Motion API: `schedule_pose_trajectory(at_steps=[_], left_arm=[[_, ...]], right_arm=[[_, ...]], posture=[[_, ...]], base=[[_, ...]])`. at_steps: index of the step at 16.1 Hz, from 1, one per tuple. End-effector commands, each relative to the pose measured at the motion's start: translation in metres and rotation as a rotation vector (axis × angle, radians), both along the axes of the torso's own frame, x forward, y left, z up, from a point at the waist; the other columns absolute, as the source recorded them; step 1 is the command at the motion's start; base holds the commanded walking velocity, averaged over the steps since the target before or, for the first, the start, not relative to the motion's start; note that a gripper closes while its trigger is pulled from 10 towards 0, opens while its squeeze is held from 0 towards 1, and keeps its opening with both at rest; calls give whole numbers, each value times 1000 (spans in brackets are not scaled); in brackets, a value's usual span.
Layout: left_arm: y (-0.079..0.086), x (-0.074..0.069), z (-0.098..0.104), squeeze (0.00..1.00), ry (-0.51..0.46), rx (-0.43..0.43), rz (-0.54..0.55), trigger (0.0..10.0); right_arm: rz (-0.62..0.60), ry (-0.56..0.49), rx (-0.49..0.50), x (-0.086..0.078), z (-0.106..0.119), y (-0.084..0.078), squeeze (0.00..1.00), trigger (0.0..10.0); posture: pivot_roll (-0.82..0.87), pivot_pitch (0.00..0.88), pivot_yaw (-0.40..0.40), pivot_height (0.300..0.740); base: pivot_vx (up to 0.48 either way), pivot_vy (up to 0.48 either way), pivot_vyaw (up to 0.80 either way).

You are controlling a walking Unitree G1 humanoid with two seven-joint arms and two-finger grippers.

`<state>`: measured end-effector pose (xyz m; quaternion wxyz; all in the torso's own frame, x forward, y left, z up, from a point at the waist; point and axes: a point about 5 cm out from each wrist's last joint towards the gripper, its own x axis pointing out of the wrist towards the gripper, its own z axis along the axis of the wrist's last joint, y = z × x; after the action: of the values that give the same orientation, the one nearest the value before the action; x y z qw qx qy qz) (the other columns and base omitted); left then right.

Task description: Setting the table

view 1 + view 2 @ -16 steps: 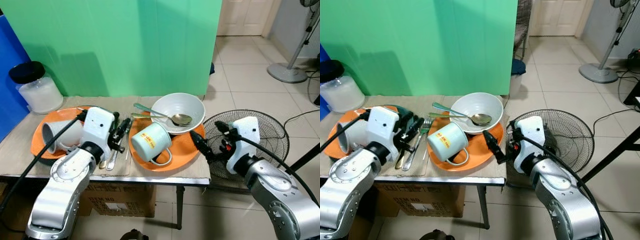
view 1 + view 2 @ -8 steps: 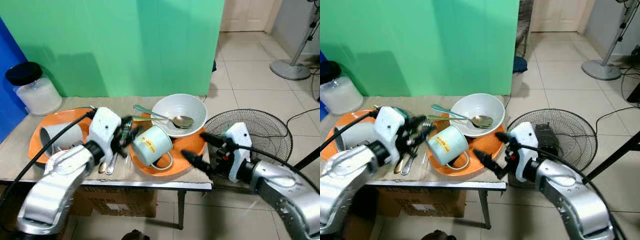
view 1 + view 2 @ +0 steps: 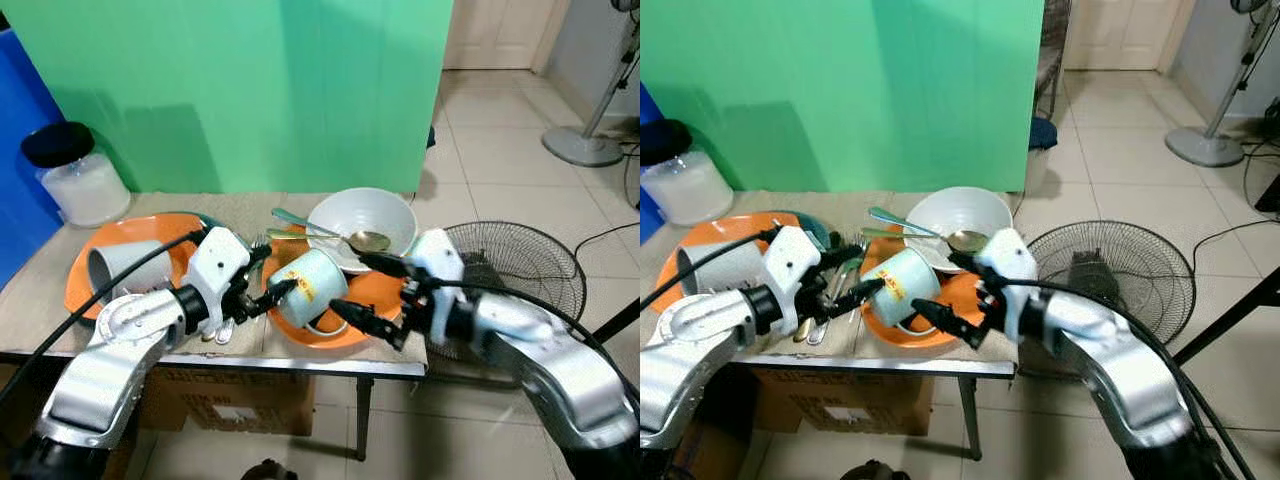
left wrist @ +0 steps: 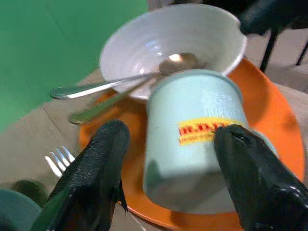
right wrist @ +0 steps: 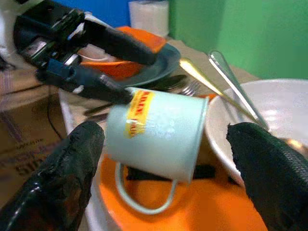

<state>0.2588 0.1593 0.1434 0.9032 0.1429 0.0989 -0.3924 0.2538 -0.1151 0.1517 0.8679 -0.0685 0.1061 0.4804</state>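
Enamel mug [image 3: 306,288], pale mint, lies on its side on the orange plate [image 3: 375,293], just in front of the white bowl [image 3: 362,222]. Its long axis runs between my two grippers: left gripper [image 3: 261,278] at the base end, right gripper [image 3: 364,292] at the mouth and handle side. Both spread wide, holding nothing; left looks nearer. Mug label is a yellow band with red letters, unreadable. Next I would close on the mug body.

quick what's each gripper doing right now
Left gripper: open, fingers either side of the pale green enamel mug.
Right gripper: open, fingertips short of the mug.
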Motion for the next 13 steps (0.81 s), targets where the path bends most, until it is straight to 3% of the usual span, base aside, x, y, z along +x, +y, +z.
schedule_pose_trajectory(at_steps=[1,6,10,11,12,13], left_arm=[[-1,1,-5,1000,11,32,-29,10000],[-2,1,-17,1000,51,84,-105,10000],[4,-10,-19,1000,82,97,-144,10000],[3,-12,-21,1000,91,95,-150,10000],[3,-16,-23,1000,99,92,-158,10000],[2,-18,-25,1000,100,91,-162,10000]], right_arm=[[-10,-28,-28,7,0,2,1000,10000],[33,-60,21,18,8,16,1000,10000],[43,-65,29,20,8,19,1000,10000],[40,-61,31,21,7,19,671,10000],[29,-49,39,24,6,20,0,10000],[-2,-29,56,29,4,21,0,10000]], posture=[[58,0,67,740],[60,0,70,740],[56,0,72,740],[56,0,72,740],[55,0,72,740],[57,0,68,740]], base=[[0,0,0],[0,0,0],[0,0,0],[0,0,0],[0,0,0],[0,0,0]])
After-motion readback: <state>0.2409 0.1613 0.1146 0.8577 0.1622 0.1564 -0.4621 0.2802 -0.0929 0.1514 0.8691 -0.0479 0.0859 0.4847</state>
